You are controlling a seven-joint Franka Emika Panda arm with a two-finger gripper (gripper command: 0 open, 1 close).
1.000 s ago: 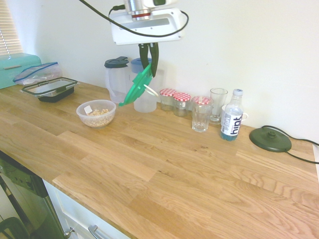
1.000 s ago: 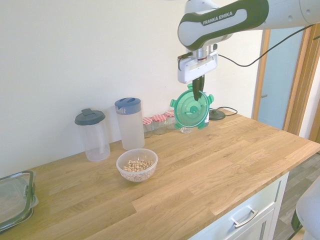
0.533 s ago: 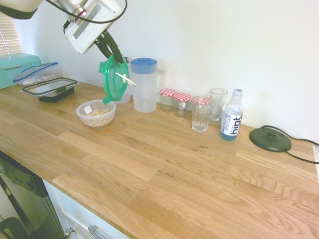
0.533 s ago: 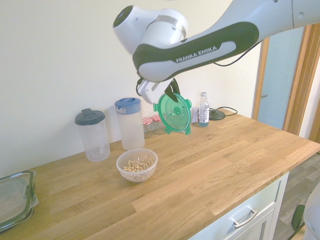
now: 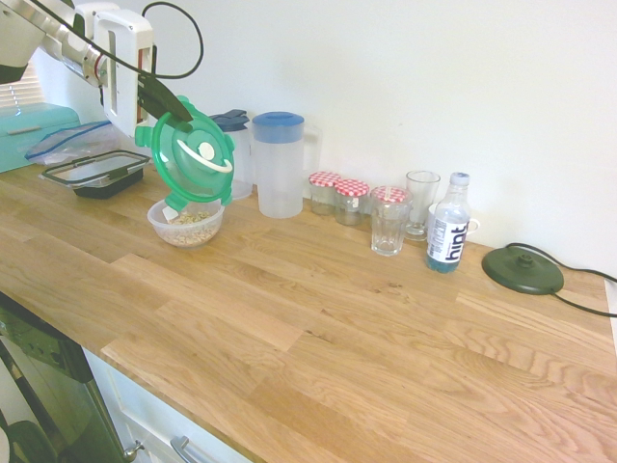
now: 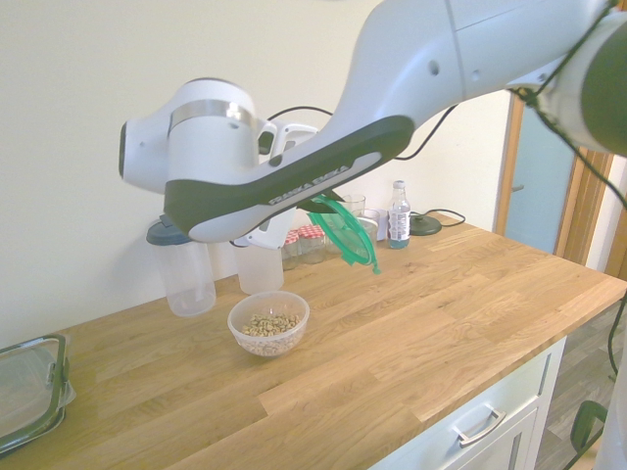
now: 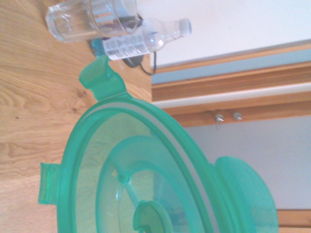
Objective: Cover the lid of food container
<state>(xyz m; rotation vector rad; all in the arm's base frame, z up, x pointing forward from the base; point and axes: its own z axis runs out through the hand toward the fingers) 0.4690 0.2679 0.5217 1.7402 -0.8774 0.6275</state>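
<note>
the gripper [image 5: 164, 102], clamped on the lid [image 5: 194, 158], has swung it above the food container [image 5: 187, 221], ready for lowering.

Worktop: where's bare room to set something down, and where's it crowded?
The worktop is bare along its front, from the bowl across to the near edge. There is also a gap between the water bottle and the black disc. It is crowded at the wall: jugs, jars, glasses.
</note>
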